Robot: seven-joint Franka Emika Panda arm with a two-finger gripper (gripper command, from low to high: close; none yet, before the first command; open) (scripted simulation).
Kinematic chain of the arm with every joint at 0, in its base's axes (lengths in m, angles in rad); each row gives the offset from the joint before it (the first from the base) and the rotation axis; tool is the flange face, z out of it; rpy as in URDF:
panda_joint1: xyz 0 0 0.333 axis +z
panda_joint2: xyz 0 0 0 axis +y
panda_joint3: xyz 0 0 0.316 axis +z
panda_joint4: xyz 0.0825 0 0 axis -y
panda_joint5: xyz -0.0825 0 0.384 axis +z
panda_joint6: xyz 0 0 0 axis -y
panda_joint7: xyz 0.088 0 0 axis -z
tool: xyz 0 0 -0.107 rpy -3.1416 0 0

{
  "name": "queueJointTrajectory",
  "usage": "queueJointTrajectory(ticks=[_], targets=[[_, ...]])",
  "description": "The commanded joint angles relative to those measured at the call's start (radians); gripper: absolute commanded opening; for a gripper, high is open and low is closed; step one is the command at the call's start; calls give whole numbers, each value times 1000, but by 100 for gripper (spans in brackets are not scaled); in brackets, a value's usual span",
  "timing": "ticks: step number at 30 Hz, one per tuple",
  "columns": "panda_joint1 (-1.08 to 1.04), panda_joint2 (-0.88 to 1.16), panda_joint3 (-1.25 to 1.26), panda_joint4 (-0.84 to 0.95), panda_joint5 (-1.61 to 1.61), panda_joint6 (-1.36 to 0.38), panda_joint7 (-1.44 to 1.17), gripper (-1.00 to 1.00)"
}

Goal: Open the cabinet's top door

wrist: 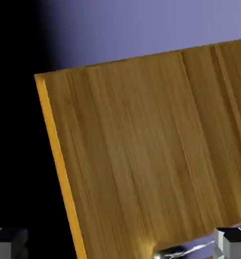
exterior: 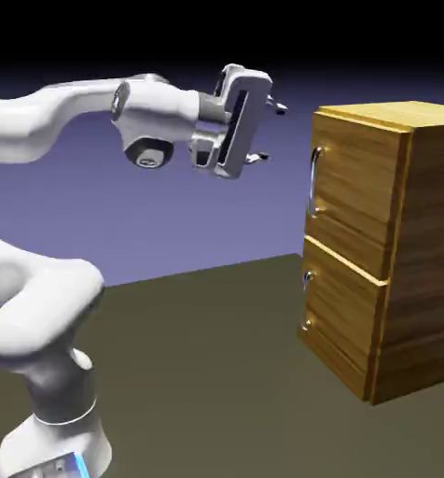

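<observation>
Reaching level toward the exterior view's right, the white robot arm holds its two-finger white gripper up in the air, well apart from the boxy golden-brown wood-grain cabinet. Its small grey fingers are spread wide, one above the other, with nothing between them. The cabinet stands on the dark olive surface at the right of that view. The wood-grain upper front panel, the top door, sits flush with the cabinet body, closed, and its long vertical silver bar handle runs down the panel's left edge. Below it is the lower wood-grain panel with a smaller metal handle, also flush. The gripper hangs about level with the top of the cabinet. From the hand view, tilted wood grain fills most of the picture, a bright orange edge runs down its left side, and the two finger tips show at the bottom corners, far apart.
</observation>
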Motion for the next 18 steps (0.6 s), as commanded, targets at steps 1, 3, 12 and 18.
queueJointTrajectory(ticks=[1, 3, 12, 18], targets=[[-19, -15, 22, 7, 44, -5, 31, 0], [-58, -46, 66, 20, 131, -14, 93, 0], [-232, -182, 262, 81, 522, -56, 371, 0], [-348, -273, 393, 121, 783, -84, 556, 0]])
